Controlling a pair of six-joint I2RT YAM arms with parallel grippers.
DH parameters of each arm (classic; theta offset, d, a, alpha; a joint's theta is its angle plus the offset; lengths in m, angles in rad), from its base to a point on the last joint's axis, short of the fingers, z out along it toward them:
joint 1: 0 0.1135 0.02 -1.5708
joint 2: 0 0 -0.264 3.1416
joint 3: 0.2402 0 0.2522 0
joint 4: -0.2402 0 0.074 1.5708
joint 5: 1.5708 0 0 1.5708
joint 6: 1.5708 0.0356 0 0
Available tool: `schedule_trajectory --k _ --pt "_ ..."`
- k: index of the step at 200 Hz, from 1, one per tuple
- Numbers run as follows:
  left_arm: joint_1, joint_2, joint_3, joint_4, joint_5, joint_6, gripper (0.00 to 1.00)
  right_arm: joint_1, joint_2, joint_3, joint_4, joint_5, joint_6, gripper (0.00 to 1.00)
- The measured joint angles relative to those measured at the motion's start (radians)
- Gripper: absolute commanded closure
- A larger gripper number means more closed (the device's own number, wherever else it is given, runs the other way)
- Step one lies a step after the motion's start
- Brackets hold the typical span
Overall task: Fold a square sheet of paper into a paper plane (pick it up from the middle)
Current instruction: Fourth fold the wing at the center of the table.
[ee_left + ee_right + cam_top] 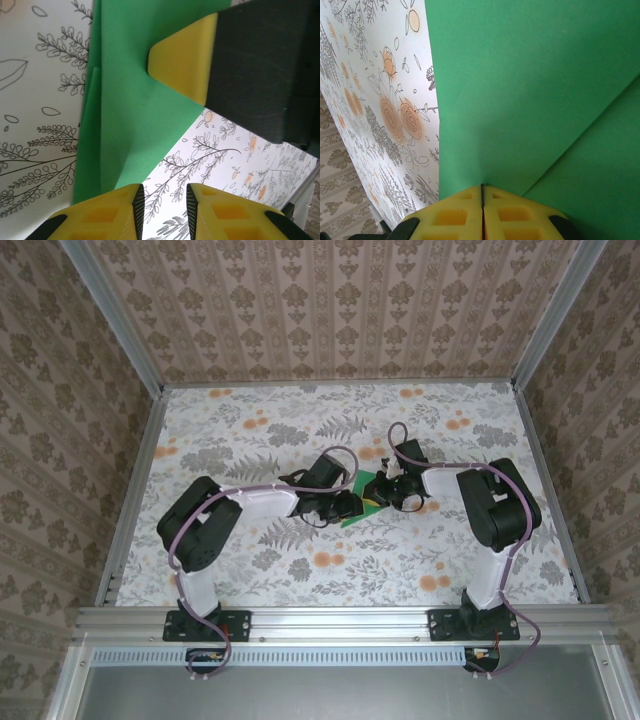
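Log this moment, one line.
green paper: creased, on table | left hand: open at its edge | right hand: shut, tip on paper

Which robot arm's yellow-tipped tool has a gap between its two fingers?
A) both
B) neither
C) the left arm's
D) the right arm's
C: the left arm's yellow-tipped tool shows the white floral-printed table surface through its gap, while the right arm's yellow-tipped tool is closed to a thin seam at the edge of the folded bright green paper.
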Motion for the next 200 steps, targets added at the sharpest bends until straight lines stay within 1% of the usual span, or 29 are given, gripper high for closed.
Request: schedule_trajectory --k 107,200 --pt "0.011 0.008 -0.020 -0.035 -0.025 -0.010 0.69 0.000 0.006 0.014 -0.021 0.000 -0.004 0.92" --pt "0.016 0.003 -0.045 -0.025 -0.033 -0.011 0.69 0.000 0.010 0.018 -0.027 0.000 -0.016 0.92"
